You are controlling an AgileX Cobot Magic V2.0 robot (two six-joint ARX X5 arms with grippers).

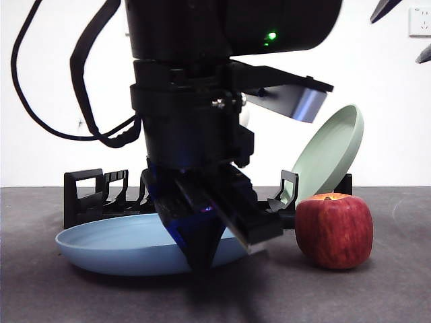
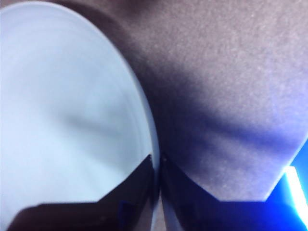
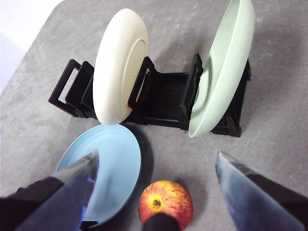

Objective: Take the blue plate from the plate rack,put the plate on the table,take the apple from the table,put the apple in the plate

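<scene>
The blue plate [image 1: 114,245] lies low and about flat on the table [image 1: 377,289], in front of the plate rack [image 1: 87,195]. My left gripper [image 1: 202,259] reaches down from above at its near rim. In the left wrist view the jaws are shut on the rim [image 2: 158,161] of the plate [image 2: 62,106]. The apple [image 1: 335,231] stands on the table to the right of the plate. My right gripper [image 3: 156,155] is open and empty, high above the apple [image 3: 166,202] and the blue plate [image 3: 108,163].
A cream-white plate [image 3: 120,65] and a pale green plate [image 3: 226,62] stand upright in the rack [image 3: 166,98]. The green plate [image 1: 330,155] leans behind the apple. The right gripper's tips show at the front view's top right corner [image 1: 404,30].
</scene>
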